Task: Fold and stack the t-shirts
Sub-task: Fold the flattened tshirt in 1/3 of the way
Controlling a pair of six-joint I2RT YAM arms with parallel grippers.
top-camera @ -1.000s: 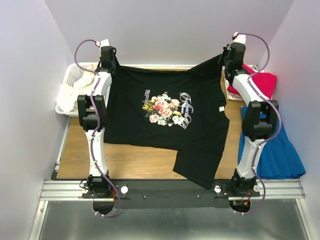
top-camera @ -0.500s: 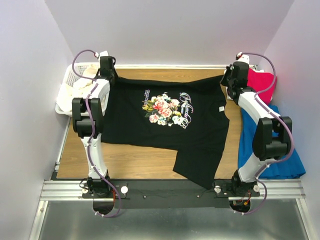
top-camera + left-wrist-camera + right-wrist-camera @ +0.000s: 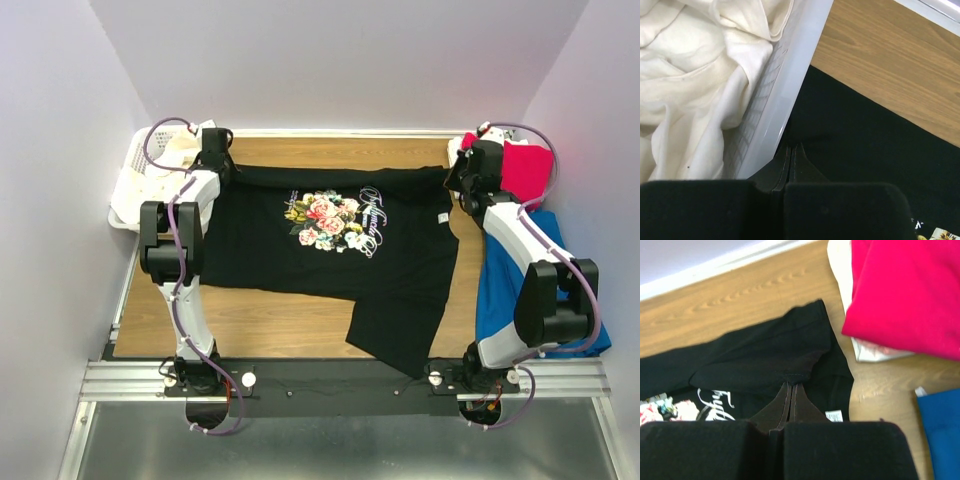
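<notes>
Now the left gripper point(image 3: 791, 146), beside the white basket point(image 3: 785, 95), and the right gripper point(image 3: 791, 385), near the red shirt point(image 3: 905, 295), both pinch closed on the far edge of the black t-shirt point(image 3: 330, 255)

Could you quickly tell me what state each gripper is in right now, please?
Left gripper: closed, pinching the black t-shirt at its edge.
Right gripper: closed, pinching the black t-shirt at another edge.
</notes>
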